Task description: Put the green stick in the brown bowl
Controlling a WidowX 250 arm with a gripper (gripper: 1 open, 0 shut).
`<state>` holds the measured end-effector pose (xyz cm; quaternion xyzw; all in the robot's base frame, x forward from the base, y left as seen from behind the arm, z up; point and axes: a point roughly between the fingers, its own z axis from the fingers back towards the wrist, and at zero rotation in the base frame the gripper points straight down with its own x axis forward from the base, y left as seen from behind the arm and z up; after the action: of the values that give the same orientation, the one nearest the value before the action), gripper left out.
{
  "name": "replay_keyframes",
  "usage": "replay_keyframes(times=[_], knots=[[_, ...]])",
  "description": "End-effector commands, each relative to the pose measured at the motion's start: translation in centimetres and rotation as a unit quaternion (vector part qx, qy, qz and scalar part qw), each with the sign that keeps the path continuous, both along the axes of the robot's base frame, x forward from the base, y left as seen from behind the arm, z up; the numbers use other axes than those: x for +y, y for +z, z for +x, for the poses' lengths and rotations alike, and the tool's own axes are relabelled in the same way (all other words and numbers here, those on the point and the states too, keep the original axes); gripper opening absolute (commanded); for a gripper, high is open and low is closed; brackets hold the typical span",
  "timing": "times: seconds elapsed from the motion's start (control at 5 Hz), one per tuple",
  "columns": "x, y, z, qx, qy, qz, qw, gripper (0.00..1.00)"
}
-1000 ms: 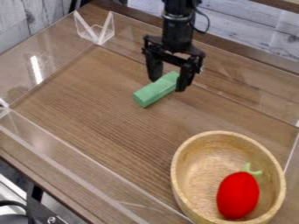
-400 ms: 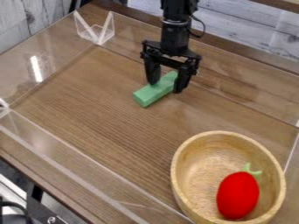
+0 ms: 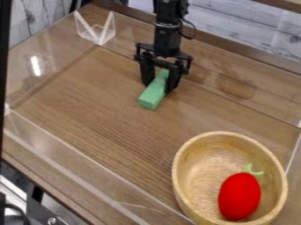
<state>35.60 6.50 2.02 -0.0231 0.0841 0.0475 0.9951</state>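
Note:
The green stick (image 3: 153,92), a small light-green block, lies on the wooden table left of centre. My gripper (image 3: 163,79) points straight down over its far end. One black finger stands on each side of the stick, low at the table, and the jaws are shut on it. The brown bowl (image 3: 192,161), round and light tan with a thick rim, sits at the front right, well apart from the gripper.
A red round fruit (image 3: 240,194) with a green stem lies inside the bowl. Clear plastic walls (image 3: 47,53) fence the table on the left, front and back. Bare wood lies between the stick and the bowl.
The gripper has moved left and sunk onto the stick's far end. Its jaws have closed on the stick, which now lies a little straighter.

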Motion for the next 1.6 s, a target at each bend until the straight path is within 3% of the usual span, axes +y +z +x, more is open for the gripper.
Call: replay_keyframes(times=[0.0,0.6,1.0,1.4], knots=[[0.1,0.5,0.9,-0.013,-0.013,0.001,0.9998,0.00],[-2.6,0.7,2.5,-0.020,-0.048,-0.011,0.9986,0.00],[-3.5,0.9,2.3,-0.024,-0.080,-0.022,0.9962,0.00],[-2.1,1.4,2.6,-0.028,-0.080,-0.033,0.9959,0.00]])
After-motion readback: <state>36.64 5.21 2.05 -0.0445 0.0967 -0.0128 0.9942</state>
